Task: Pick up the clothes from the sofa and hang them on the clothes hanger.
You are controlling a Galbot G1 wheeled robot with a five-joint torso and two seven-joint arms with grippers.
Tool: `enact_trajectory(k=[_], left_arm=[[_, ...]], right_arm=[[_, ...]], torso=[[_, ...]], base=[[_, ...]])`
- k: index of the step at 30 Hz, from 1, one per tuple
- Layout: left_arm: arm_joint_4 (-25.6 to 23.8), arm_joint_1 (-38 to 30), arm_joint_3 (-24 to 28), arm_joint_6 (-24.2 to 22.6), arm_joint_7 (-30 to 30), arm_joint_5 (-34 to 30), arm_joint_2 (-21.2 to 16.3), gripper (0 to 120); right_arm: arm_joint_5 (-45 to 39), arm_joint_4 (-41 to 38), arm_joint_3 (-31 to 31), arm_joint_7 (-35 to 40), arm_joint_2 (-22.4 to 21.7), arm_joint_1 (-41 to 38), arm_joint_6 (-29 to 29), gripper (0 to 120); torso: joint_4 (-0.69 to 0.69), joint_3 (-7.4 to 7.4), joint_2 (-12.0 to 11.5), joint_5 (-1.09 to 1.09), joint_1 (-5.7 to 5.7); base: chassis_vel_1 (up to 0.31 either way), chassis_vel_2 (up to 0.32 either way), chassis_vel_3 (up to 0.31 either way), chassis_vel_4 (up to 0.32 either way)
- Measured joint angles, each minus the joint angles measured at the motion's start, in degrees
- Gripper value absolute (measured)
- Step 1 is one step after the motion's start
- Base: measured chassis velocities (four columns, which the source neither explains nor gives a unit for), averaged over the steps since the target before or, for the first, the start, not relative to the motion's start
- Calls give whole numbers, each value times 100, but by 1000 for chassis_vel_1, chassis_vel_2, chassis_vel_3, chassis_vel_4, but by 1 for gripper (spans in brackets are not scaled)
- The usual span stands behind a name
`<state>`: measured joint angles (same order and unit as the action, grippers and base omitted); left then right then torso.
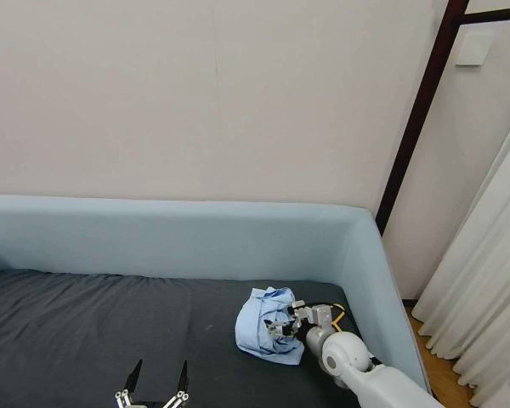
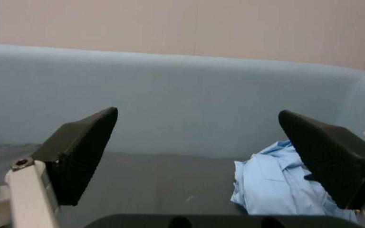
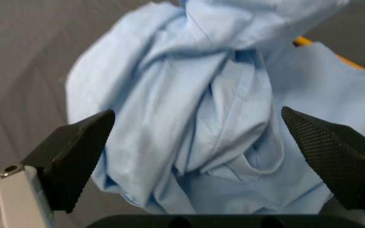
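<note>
We see the right arm reaching in from the lower right of the head view, its wrist bent toward the seat and the right gripper point(image 1: 280, 326) at the crumpled light-blue shirt point(image 1: 259, 327). Its jaws are spread wide and hold nothing; in the right wrist view the black fingers point(image 3: 74, 156) flank the bunched cloth (we cannot tell whether the pads touch it). The left gripper point(image 1: 161, 367) hangs high over the seat, well apart from the shirt, its jaws also wide apart and empty, pointing toward the sofa back point(image 2: 189, 99). The shirt lies on the dark grey seat cushion point(image 1: 85, 323), near the pale blue armrest point(image 1: 370, 272) at the sofa's right end. Behind the sofa we see a plain beige wall point(image 1: 195, 93), a dark door frame point(image 1: 416, 110), a white curtain point(image 1: 484, 280) and a strip of wooden floor point(image 1: 438, 370).
</note>
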<state>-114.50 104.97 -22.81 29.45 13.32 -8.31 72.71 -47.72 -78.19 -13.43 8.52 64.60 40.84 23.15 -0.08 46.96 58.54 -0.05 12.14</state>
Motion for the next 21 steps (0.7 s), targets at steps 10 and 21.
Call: enact_trajectory(k=[10,21], left_arm=[[-1,26,1,61,4,48,137,100],[2,56,5,117,21,98,147,100]], right_arm=[[375,656,78,-170,421,-42,-140,68],[449,615,43,-217,375,122,-396,32]], torso=[[2,0,0,1,0],[1,0,0,2,-1]], base=[[0,0,0,0],[0,0,0,0]])
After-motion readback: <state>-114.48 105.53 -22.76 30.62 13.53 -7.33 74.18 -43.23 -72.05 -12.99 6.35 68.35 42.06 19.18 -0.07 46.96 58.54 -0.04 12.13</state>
